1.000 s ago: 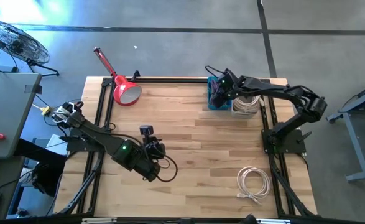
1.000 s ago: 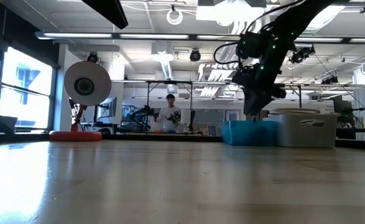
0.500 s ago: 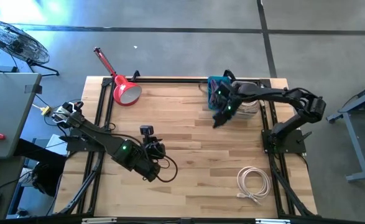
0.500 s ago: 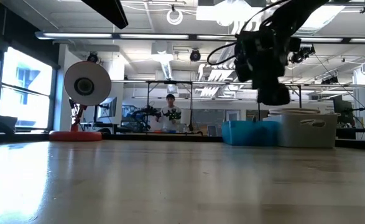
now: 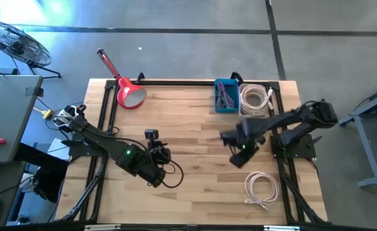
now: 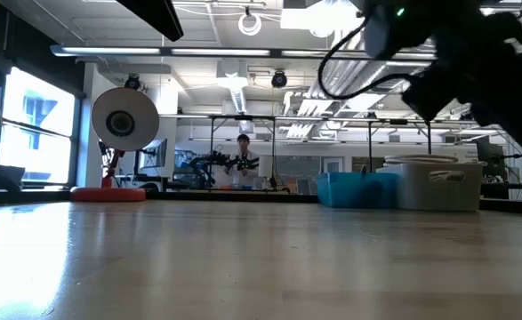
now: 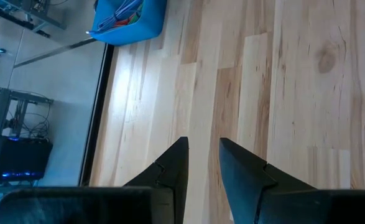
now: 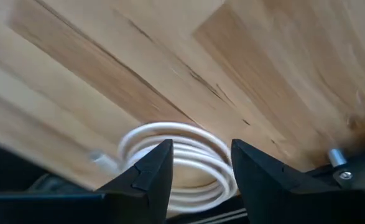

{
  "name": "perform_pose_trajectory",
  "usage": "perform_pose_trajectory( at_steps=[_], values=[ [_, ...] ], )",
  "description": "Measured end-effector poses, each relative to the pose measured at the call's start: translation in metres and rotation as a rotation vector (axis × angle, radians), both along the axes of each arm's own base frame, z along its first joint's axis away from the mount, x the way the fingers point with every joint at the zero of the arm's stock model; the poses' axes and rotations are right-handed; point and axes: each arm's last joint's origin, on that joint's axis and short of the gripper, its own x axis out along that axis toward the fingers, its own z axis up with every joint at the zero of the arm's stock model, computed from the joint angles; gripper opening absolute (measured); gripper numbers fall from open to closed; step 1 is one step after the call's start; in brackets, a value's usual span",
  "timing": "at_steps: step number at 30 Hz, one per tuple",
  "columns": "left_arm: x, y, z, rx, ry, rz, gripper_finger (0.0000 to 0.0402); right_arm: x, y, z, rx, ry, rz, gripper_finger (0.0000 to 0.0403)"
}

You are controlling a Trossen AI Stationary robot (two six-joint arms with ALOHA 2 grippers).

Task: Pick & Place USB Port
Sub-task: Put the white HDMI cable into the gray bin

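Reach phase of the pick, by the look of it, nothing lifted yet. Target item, taken to be the white coiled USB cable [image 5: 259, 189], lying flat on the light wooden plank surface [image 5: 194, 192] near its front right corner, untouched. Right end effector [image 5: 238, 154] hovering over bare wood mid-right, near the coil but not above it; released, fingers spread, nothing between them. In right wrist view the coil sits framed past the two dark fingers [image 8: 148, 168], so approx lined up already. Left end effector [image 7: 203, 144] parked high at centre-left of the surface, well apart from the cable; fingers parted by a narrow gap only, empty, waiting. At the back right edge, a blue plastic bin [image 5: 225, 96] w/ purplish cables inside, and just beside it a clear tub [image 5: 255, 99] holding another white coil: prob. the drop spot, though which of the two cannot be told. Next move, as a judgement: travel on toward the front edge until centred over the loops, drop straight down w/ jaws wide, straddle one side of the bundle rather than the hollow middle, then clench. Thin, springy strands, so a low, firm pinch needed, else loops likely to slip or unwind on the lift.
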Motion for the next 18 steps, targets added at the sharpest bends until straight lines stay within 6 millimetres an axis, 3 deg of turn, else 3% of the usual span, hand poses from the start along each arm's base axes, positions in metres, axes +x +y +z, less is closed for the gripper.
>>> perform_pose_trajectory(
  at_steps=[5, 9, 14, 18],
  values=[
    [0.0, 0.0, 0.0, 0.0, 0.0, 0.0, 0.0085, -0.013, 0.047, -0.001, -0.162, -0.003, 0.149, 0.0154],
    [0.0, 0.0, 0.0, 0.0, 0.0, 0.0, 0.0085, -0.027, 0.079, -0.001, -0.188, -0.025, 0.302, 0.0154],
    [0.0, 0.0, 0.0, 0.0, 0.0, 0.0, 0.0085, -0.04, 0.098, -0.002, -0.261, -0.089, 0.521, 0.0154],
    [0.0, 0.0, 0.0, -0.001, 0.0, 0.0, 0.0085, -0.046, 0.106, -0.002, -0.321, -0.117, 0.569, 0.0154]
  ],
)
